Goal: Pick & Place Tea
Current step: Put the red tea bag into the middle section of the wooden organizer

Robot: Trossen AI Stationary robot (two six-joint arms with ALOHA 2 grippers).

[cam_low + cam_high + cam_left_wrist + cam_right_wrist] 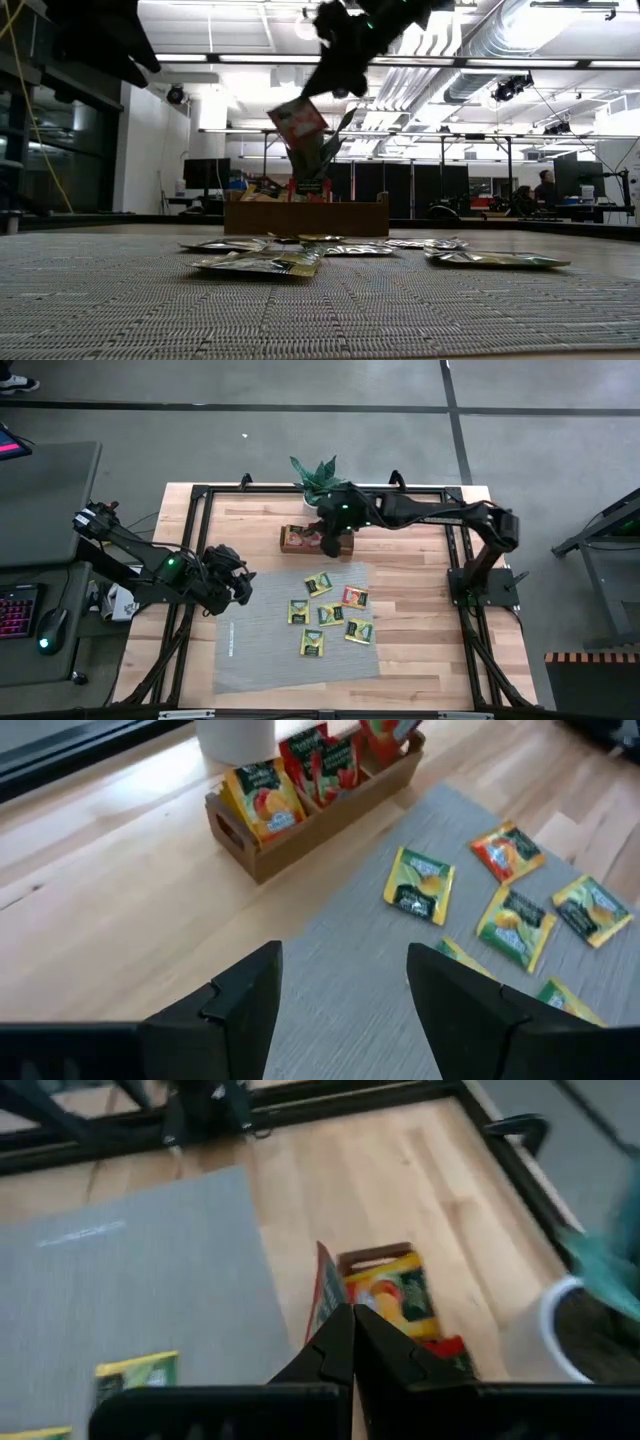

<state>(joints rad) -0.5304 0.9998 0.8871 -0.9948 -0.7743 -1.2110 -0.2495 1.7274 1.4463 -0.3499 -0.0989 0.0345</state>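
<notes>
A red tea sachet [298, 122] hangs over the brown wooden tray [295, 540] at the table's far middle, with my right gripper [352, 1342] shut on it. The tray's compartments hold yellow [262, 798] and red [320, 762] sachets standing on edge. Several green, yellow and red sachets [330, 614] lie flat on the grey ribbed mat [270, 650]. My left gripper [345, 990] hovers open over the mat's left edge [235, 582], nothing between its fingers. My right gripper pinches the red sachet by its upper edge [324, 1308] between its two fingers. The fingers slant down from the table's right side. The sachet hangs tilted below the fingertips [325, 88], lifted clear above the tray, and shows edge-on in the right wrist view.
A green plant in a white pot [318, 478] stands just behind the tray. A black frame [200, 495] runs around the wooden table top. Bare mat lies near the table's front edge.
</notes>
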